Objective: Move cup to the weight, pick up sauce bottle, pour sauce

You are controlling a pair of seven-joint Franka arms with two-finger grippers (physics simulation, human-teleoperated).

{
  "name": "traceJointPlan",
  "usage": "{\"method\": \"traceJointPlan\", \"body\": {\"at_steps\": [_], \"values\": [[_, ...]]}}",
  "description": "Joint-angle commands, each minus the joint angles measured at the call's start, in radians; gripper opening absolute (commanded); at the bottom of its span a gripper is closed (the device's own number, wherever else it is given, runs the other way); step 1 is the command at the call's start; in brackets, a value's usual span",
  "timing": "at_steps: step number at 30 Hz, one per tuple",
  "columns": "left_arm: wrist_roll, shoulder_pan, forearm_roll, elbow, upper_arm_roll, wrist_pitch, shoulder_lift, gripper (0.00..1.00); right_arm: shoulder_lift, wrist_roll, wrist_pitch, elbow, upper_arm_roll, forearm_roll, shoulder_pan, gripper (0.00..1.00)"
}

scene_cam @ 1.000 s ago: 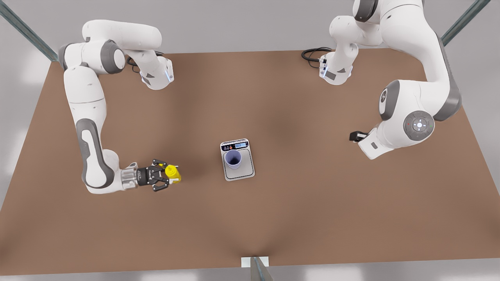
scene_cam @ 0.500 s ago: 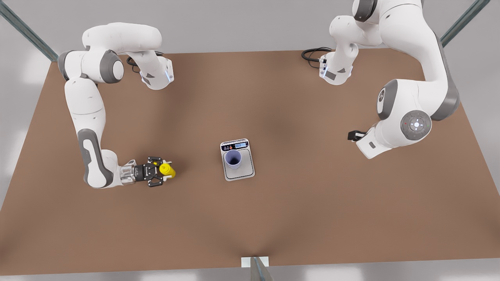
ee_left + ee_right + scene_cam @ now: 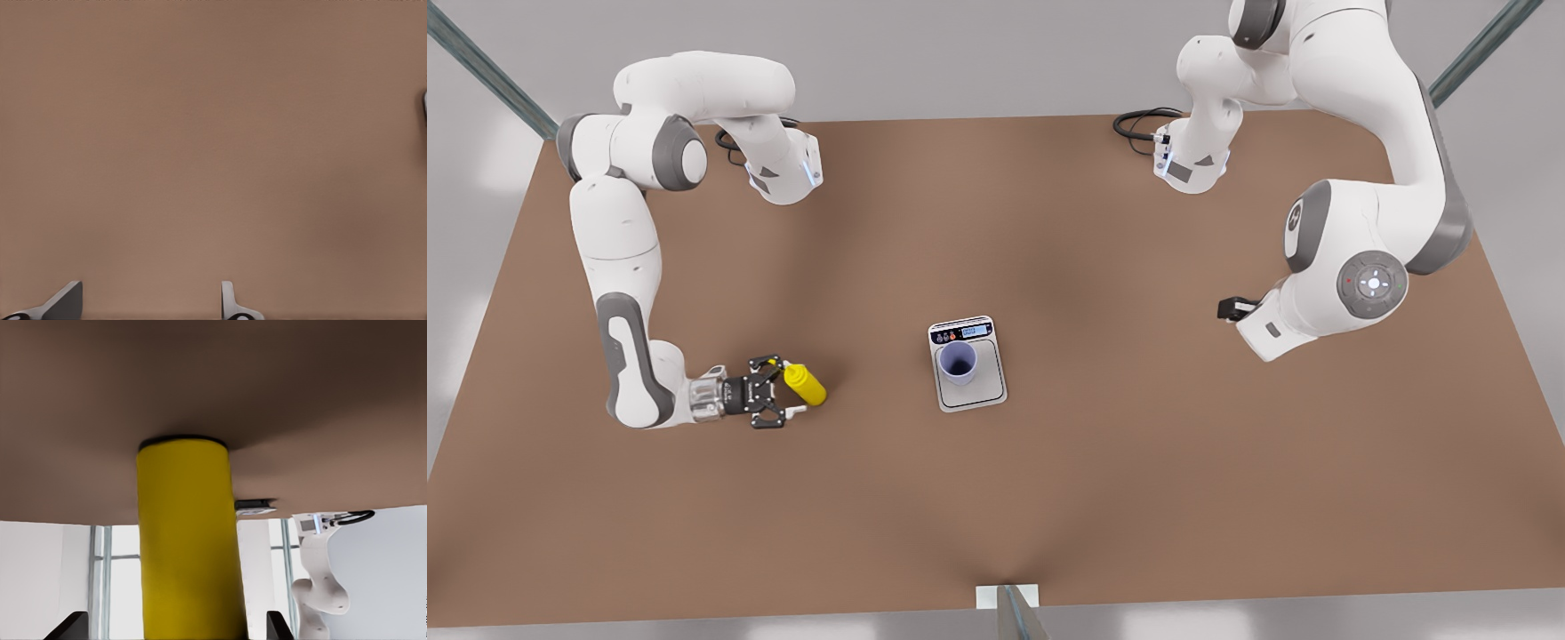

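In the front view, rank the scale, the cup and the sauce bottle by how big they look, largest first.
1. The scale, clearly the largest footprint.
2 and 3. The cup standing on it and the sauce bottle at the right gripper look alike in size; the bottle is partly hidden, so I won't rank them.

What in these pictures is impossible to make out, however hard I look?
- Sauce bottle nozzle: the right wrist view's edge cuts it off; in the front view it is too small to tell beside the right gripper.
- The weight: the display's reading is too small in the front view.
- Cup contents: the inside is dark in the front view.
- Left gripper: the left wrist view's edge cuts off all but its fingertips.
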State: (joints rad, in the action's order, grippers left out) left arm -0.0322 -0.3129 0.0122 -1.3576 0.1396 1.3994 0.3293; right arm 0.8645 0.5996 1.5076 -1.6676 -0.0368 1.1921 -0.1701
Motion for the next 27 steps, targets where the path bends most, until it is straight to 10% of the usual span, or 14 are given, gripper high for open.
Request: {"method": "traceJointPlan", "body": {"at_steps": [1, 17, 24, 27], "values": [[0.000, 0.000, 0.000, 0.000, 0.000, 0.001, 0.001, 1.00, 0.001, -0.003, 0.000, 0.000, 0.000, 0.000, 0.000, 1.00], [0.000, 0.000, 0.000, 0.000, 0.000, 0.001, 0.001, 1.00, -0.002, -0.041, 0.000, 0.042, -0.071, -0.106, -0.003, 1.00], [0.003, 0.000, -0.014, 0.037, -0.002, 0.003, 0.002, 1.00, -0.294, -0.270, -0.064, 0.356, -0.104, -0.782, 0.075, 1.00], [-0.002, 0.002, -0.012, 0.095, 0.009, 0.016, 0.008, 1.00, -0.559, -0.308, -0.001, 0.339, 0.057, -1.134, 0.159, 1.00]]}}
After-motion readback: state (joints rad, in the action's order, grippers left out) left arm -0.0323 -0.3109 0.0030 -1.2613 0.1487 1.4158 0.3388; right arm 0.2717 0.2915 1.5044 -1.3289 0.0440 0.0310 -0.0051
